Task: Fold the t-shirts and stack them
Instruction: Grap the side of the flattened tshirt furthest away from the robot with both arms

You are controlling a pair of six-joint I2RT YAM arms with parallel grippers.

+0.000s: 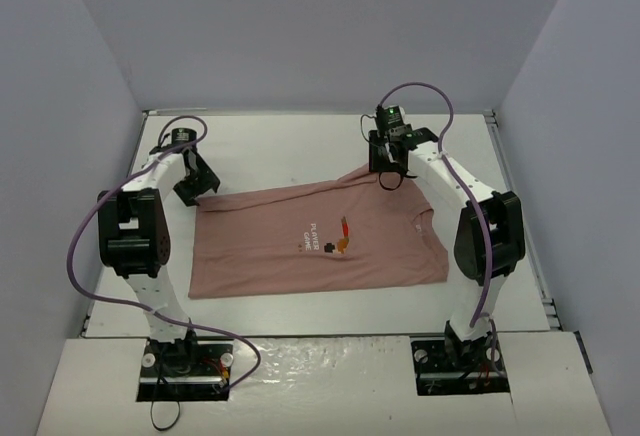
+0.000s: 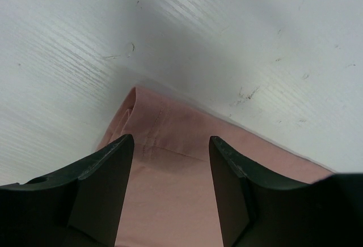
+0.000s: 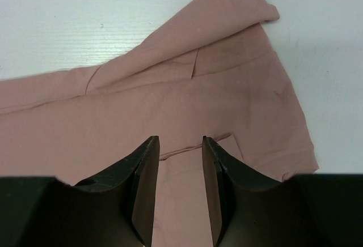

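Left gripper (image 1: 194, 187) and right gripper (image 1: 388, 175), jaws apart, at the far edge of the t-shirt (image 1: 300, 256).

Each arm is raised at the elbow and reaches away from its base, wrist bent down toward the table (image 1: 280, 141). The left gripper's jaws stand fairly wide over the shirt's far left corner, where the left wrist view shows a stitched hem and a small rolled edge between the fingers (image 2: 108, 184); nothing is clamped. The right gripper's jaws leave a narrower gap above the folded-over sleeve, and pink cloth shows between the fingers (image 3: 144, 184) without being pinched. The shirt lies spread face up between the two arms, collar toward the right arm. An orange-and-dark graphic (image 1: 344, 235) sits mid-chest, and the two short lines of white lettering (image 1: 321, 236) beside it read "PLAYER" and "GAME".
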